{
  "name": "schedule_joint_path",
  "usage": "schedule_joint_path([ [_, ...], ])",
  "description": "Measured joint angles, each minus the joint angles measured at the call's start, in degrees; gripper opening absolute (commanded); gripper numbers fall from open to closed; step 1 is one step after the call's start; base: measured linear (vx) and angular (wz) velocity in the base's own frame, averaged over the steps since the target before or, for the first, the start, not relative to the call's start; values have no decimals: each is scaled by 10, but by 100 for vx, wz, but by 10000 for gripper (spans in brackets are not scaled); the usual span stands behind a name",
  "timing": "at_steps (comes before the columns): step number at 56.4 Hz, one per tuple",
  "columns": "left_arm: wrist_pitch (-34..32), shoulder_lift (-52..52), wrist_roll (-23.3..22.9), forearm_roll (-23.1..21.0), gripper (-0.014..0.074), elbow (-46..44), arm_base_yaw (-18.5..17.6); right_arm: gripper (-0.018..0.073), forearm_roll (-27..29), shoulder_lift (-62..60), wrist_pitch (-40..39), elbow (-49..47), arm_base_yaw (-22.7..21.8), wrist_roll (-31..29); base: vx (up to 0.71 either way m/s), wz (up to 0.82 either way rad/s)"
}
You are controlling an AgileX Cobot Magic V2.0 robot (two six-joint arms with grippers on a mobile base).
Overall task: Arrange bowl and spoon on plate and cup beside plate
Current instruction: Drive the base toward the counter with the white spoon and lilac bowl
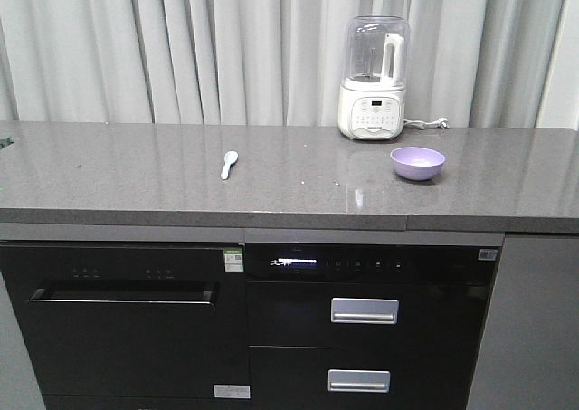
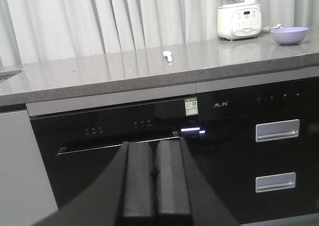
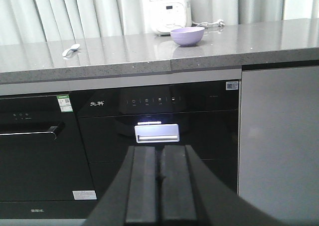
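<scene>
A small lavender bowl sits upright on the grey counter, right of centre, in front of a blender. The pale spoon lies on the counter left of centre, well apart from the bowl. The left wrist view shows the bowl at far right and the spoon near the middle. In the right wrist view the bowl and the spoon also show. My left gripper and right gripper are both shut and empty, low in front of the cabinets. The plate and the cup are out of view.
A white blender with a clear jug stands at the back of the counter, its cord trailing to the right. Grey curtains hang behind. Below the counter are a black dishwasher and black drawers with silver handles.
</scene>
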Motion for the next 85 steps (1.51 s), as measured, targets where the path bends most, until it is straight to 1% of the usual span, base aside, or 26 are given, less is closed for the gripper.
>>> schedule_joint_path([
  [52,0,0,0,0,-6,0,0,-8,0,0,0,0,0,0,1,-2],
  [85,0,0,0,0,-6,0,0,-8,0,0,0,0,0,0,21,-12],
])
